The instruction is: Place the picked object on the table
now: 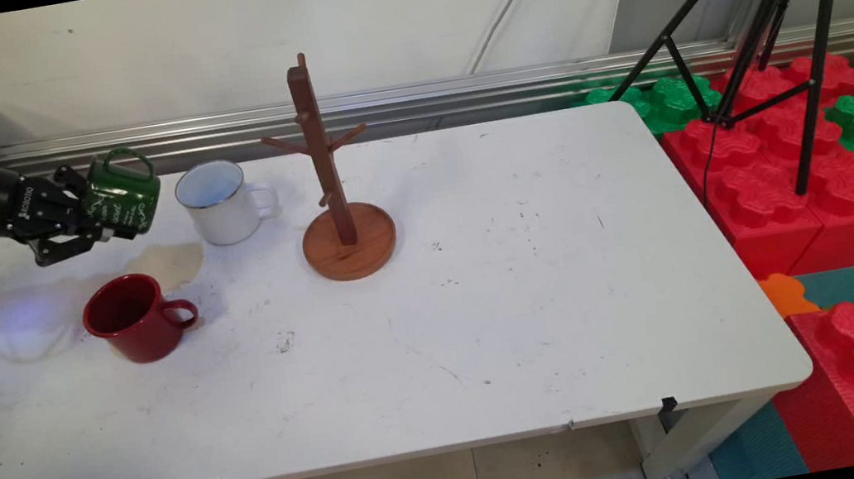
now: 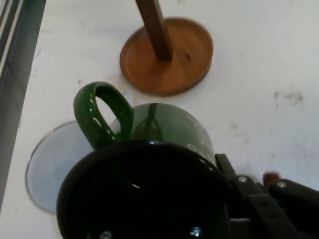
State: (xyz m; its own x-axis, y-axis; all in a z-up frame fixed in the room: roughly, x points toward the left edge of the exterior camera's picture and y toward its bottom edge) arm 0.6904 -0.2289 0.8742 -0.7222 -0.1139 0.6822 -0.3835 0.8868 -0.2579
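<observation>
Gripping the green mug by its rim, our gripper has it lifted clear of the table, tipped sideways with the handle uppermost. Just right of it stands the white mug (open mouth up), and further right the wooden mug tree. Nearer us sits the red mug.
</observation>
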